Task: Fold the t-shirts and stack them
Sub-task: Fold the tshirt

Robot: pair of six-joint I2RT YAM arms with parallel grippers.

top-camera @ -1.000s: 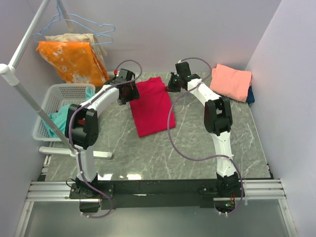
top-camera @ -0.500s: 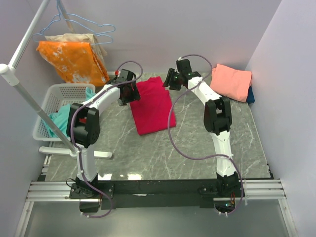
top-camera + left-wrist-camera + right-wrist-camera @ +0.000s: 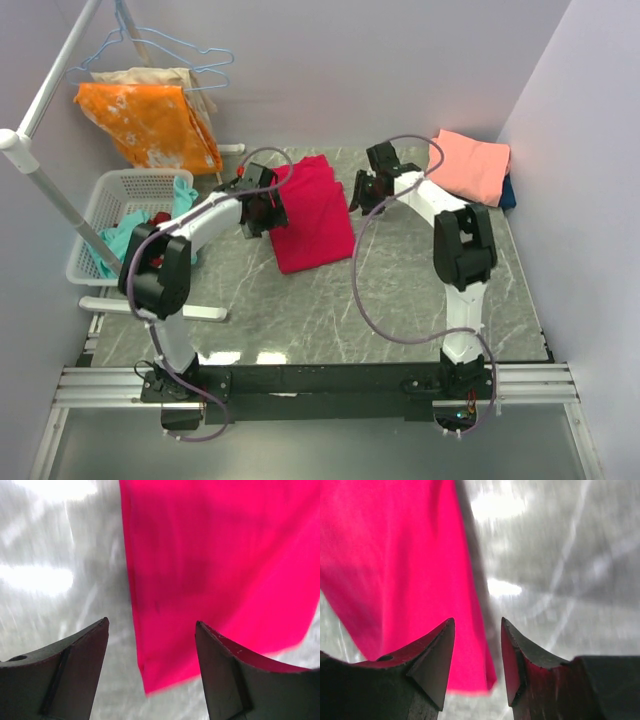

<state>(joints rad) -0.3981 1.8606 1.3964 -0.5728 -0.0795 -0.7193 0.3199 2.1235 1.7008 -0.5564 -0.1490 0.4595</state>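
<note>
A crimson-red t-shirt lies folded into a long rectangle on the marble table; it fills the upper right of the left wrist view and the left of the right wrist view. My left gripper hovers at its left edge, open and empty. My right gripper hovers at its right edge, open and empty. A folded salmon-pink t-shirt rests at the back right on a dark blue one, of which only an edge shows.
A white basket with teal cloth stands at the left. An orange white-blotched cloth hangs on a rack at the back left. Purple walls close in on three sides.
My right gripper has opened and moved right and nearer, off the red shirt's far edge to its right side. The left gripper shifted slightly nearer along the shirt's left edge.
</note>
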